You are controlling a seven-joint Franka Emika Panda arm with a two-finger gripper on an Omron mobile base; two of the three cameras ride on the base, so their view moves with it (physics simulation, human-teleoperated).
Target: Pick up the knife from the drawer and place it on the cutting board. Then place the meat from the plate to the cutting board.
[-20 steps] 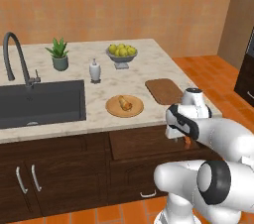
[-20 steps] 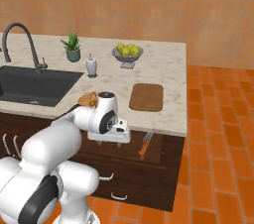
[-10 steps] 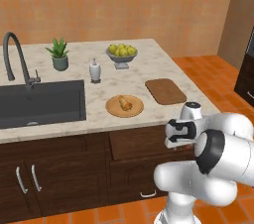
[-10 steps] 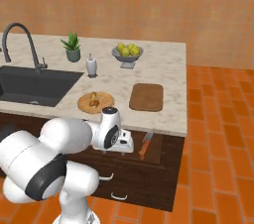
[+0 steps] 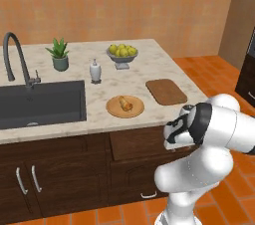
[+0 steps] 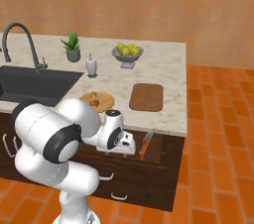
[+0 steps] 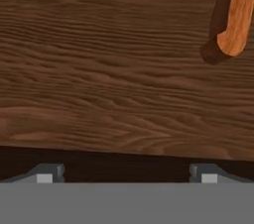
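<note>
— Inside the open drawer (image 6: 155, 149) lies the knife (image 6: 145, 144); our jaws hang wide apart, empty, just beside it.
— We judge it light, stiff; grip the orange handle (image 7: 237, 17).

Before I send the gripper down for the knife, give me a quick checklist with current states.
1. Drawer open with the knife reachable: ok.
2. Knife lying free on the drawer floor, orange handle exposed: ok.
3. Gripper empty with fingers spread: ok.
4. Gripper centred over the handle: not ok; in the hand view the handle sits at the upper right, off the gap between the fingertips.
5. Cutting board bare for the drop: ok.
6. Meat on the plate, waiting for its turn: ok.
</note>
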